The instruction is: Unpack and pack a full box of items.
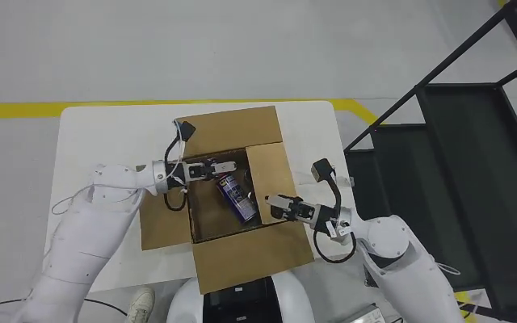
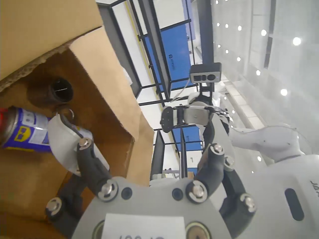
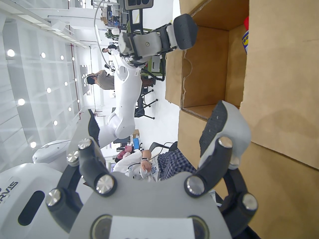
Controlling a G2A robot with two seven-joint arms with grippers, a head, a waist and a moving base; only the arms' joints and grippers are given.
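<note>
From above, your spray can (image 1: 237, 196) lies inside the open box (image 1: 242, 133) on the tabletop (image 1: 105, 137), left pincer (image 1: 229, 165) hovering beside it. Left wrist: that pincer gapes wide. Right wrist: your right pincer (image 3: 155, 111), fingers also spread, sits beside a box flap.

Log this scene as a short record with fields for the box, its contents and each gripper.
box: cardboard box, flaps folded open, on the white table
contents: blue spray can lying on its side on the box floor
left gripper: inside the box, close to one end of the spray can, fingers open, holding nothing
right gripper: at the box's flap on the robot's right side, fingers open, empty
</note>
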